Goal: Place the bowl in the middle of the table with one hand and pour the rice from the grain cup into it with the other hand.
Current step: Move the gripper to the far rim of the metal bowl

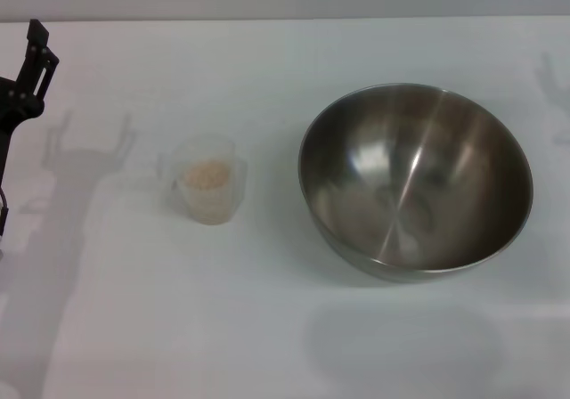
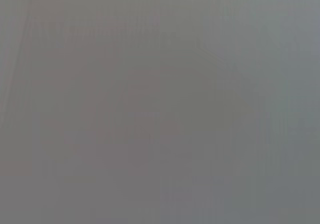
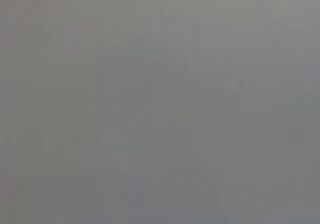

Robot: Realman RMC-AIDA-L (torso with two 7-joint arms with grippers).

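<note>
The steel bowl (image 1: 416,178) stands upright and empty on the white table (image 1: 267,328), right of the middle. The clear grain cup (image 1: 209,182) stands upright to the bowl's left, apart from it, with beige rice (image 1: 206,175) inside and its small handle pointing left. My left gripper (image 1: 34,53) shows only partly at the far left edge, raised above the table and well clear of the cup. My right gripper is out of view. Both wrist views show only a plain grey surface with none of the task's things.
Shadows of both arms fall on the table at the left (image 1: 80,163) and at the far right edge (image 1: 552,83). The table's far edge (image 1: 285,18) runs along the top of the head view.
</note>
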